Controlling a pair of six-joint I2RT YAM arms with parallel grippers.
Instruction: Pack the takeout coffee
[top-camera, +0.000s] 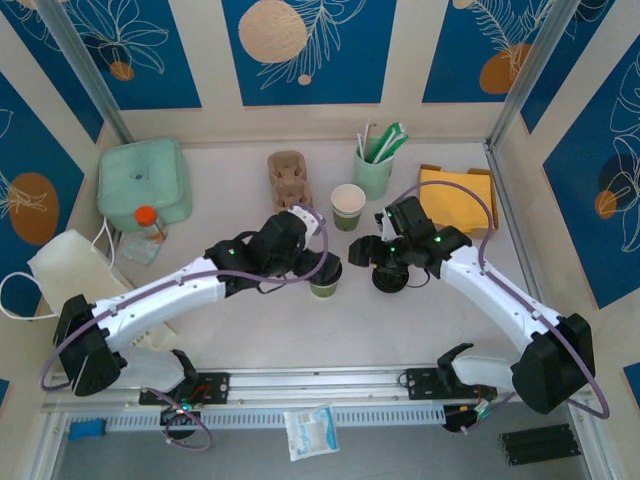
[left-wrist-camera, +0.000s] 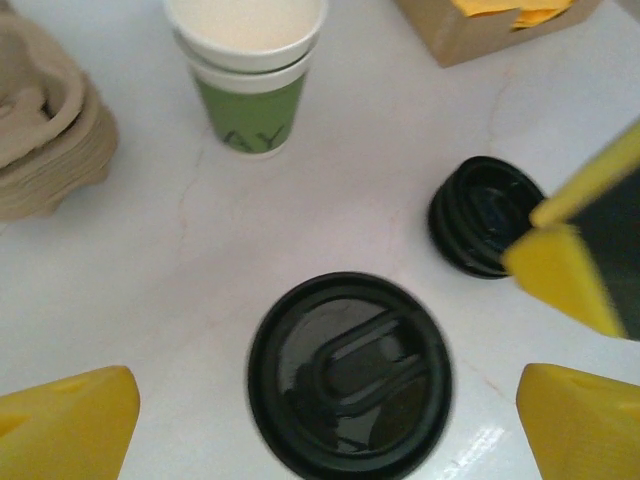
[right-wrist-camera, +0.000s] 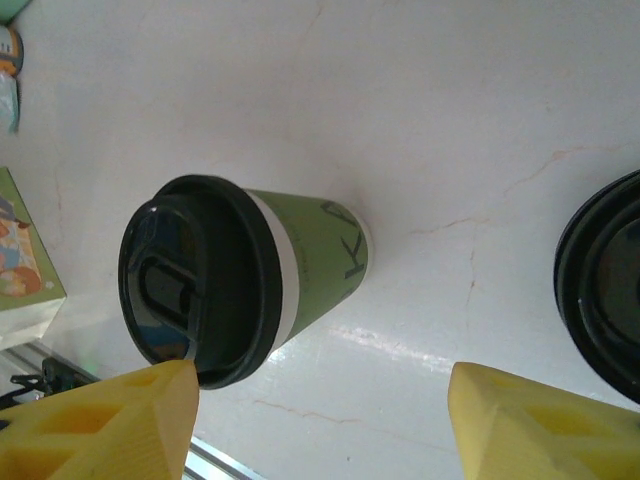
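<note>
1. The takeout coffee (top-camera: 325, 277) stands upright on the white table (top-camera: 250, 330), roughly in the middle, between the two arms. It's a green and white paper cup with its black lid on.
2. The left gripper (left-wrist-camera: 328, 410) is right above the coffee, looking down on the lid at an angle. Its jaws are spread wide, one yellow finger (left-wrist-camera: 65, 420) off to each side of the lid, with bare table showing in both gaps. So it's not gripping anything.
3. The right gripper (right-wrist-camera: 322, 400) is also spread apart, with only table surface between its fingers and nothing in its grasp. In its wrist view the coffee sits off to one side and the stack of black lids (right-wrist-camera: 605, 280) to the other.
4. In the top view, that lid stack sits just to the right of the coffee, with the right gripper hovering over it.
5. Behind the coffee there's a stack of open paper cups (top-camera: 348, 205), also green and white, with no lids.
6. Farther back, the brown cup carrier (top-camera: 290, 178) is on the left and the mint-green cup of straws (top-camera: 373, 170) is on the right.
7. A cardboard box (top-camera: 458, 200) with yellow stuff in it sits near the right wall. A mint-green box (top-camera: 145, 180) and a white bag (top-camera: 70, 270) are over on the left.
</note>
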